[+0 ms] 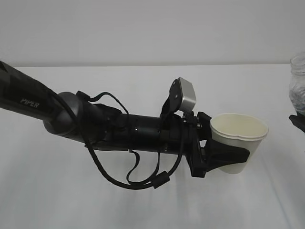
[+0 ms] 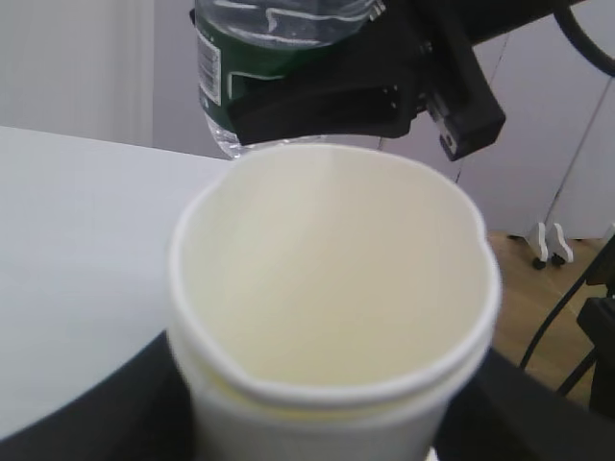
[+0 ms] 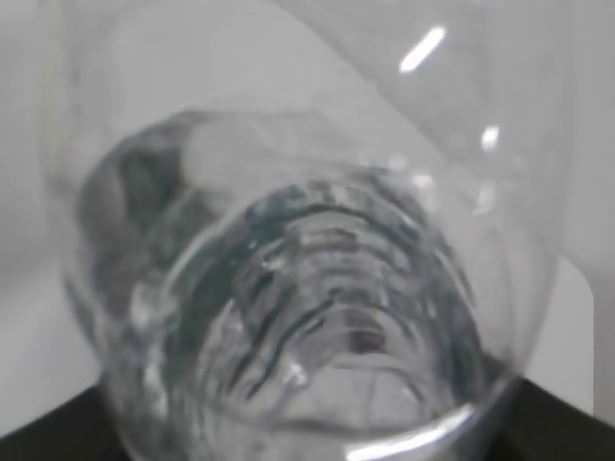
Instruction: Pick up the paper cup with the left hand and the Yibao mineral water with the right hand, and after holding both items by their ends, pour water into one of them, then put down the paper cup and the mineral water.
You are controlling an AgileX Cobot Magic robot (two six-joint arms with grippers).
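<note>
My left gripper [image 1: 224, 155] is shut on the white paper cup [image 1: 238, 142], with black fingers on both sides of its lower wall. It holds the cup upright above the white table. In the left wrist view the cup [image 2: 336, 288] fills the lower middle of the frame, its rim is slightly dented, and its inside looks dry. The Yibao mineral water bottle [image 2: 274, 43], with a green label, hangs just beyond the cup, clamped in my right gripper [image 2: 384, 91]. In the exterior view the bottle [image 1: 298, 83] shows only at the right edge. In the right wrist view the clear ribbed bottle [image 3: 307, 288] fills the frame between the dark fingers [image 3: 48, 437].
The white table [image 1: 143, 210] lies under both arms, against a plain pale wall. The left arm with its loose black cables [image 1: 133, 179] stretches across the middle. Past the table's far edge, the left wrist view shows wooden floor and stand legs [image 2: 548, 245].
</note>
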